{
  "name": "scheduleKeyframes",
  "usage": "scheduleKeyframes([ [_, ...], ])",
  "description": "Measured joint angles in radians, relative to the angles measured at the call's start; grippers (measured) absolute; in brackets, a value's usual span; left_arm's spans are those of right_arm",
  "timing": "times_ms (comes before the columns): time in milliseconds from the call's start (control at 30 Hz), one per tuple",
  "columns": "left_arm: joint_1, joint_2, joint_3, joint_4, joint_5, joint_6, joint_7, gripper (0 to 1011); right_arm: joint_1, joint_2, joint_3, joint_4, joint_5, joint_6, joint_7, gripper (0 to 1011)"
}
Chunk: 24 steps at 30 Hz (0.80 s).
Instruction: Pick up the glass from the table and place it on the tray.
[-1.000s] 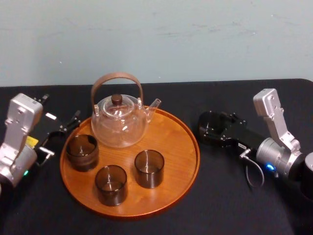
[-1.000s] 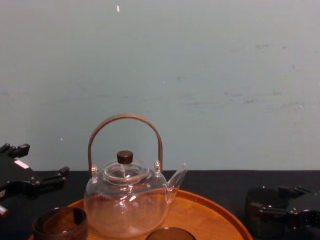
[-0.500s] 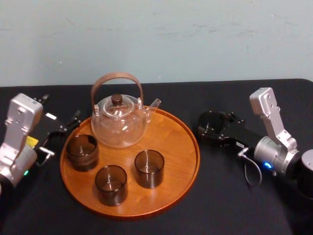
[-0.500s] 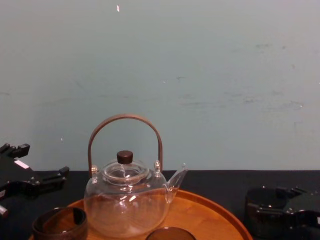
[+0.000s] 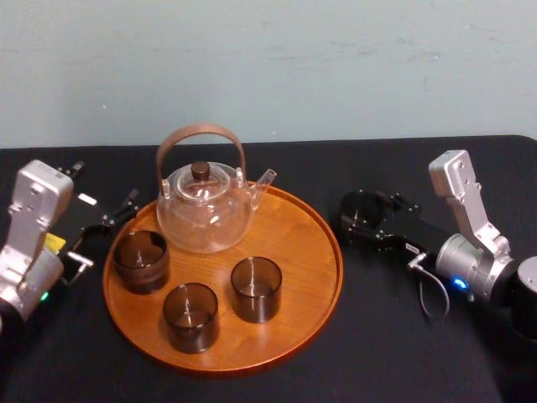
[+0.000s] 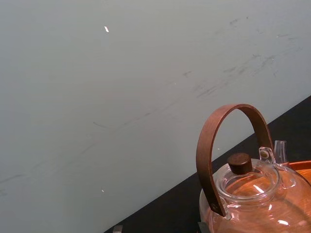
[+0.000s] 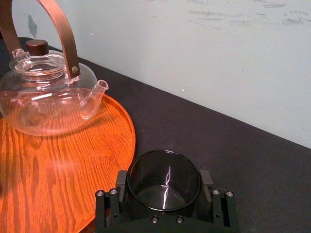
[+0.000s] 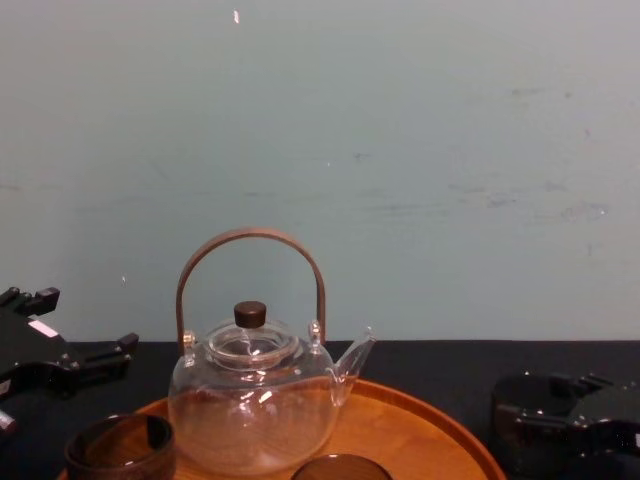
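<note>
A dark smoked glass [image 5: 364, 207] stands on the black table just right of the tray [image 5: 310, 252], a round orange-brown wooden one. My right gripper [image 5: 357, 220] is shut on this glass. In the right wrist view the glass [image 7: 164, 171] sits between the black fingers [image 7: 121, 180], which press on both of its sides. From the chest, the held glass [image 8: 530, 415] appears low at the right. My left gripper [image 5: 101, 233] waits open and holds nothing, at the tray's left edge.
On the tray stand a clear glass teapot [image 5: 205, 210] with a brown hoop handle and three more dark glasses [image 5: 255, 288]. The tray's right edge lies bare. A pale wall rises behind the table.
My right arm has shifted slightly toward the tray, still holding the glass. The left arm and the things on the tray have not moved.
</note>
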Motion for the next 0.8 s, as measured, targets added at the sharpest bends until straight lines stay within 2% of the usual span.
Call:
scheduleKeyframes([
  [800, 0.0, 0.0, 0.0, 0.0, 0.0, 0.0, 0.0, 1001, -0.004, 0.003, 0.004, -0.002, 0.012, -0.003, 0.012, 903],
])
